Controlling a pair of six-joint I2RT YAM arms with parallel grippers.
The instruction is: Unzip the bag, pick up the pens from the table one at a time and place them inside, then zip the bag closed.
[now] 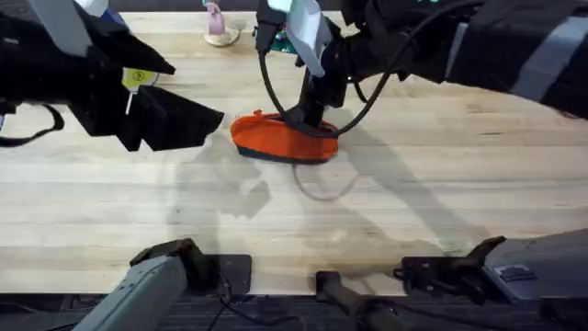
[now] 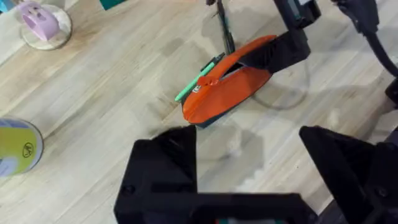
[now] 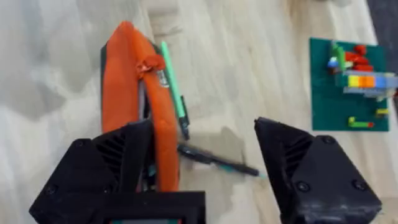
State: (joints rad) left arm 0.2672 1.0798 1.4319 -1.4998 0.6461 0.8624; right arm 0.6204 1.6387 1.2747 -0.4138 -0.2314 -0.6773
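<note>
Left gripper hangs above the bench, fingers spread wide, holding nothing, off to the bag's left. Right gripper sits low over the bag's right end, fingers open, one finger against the fabric. Orange bag lies mid-bench, zipper parted. Green pen rests along the bag's edge; black pen lies on the bench just beside it.

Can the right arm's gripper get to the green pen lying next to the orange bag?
Probably yes. The right gripper is open and right above the bag, and the green pen lies bare on the table beside it, with nothing covering it.
</note>
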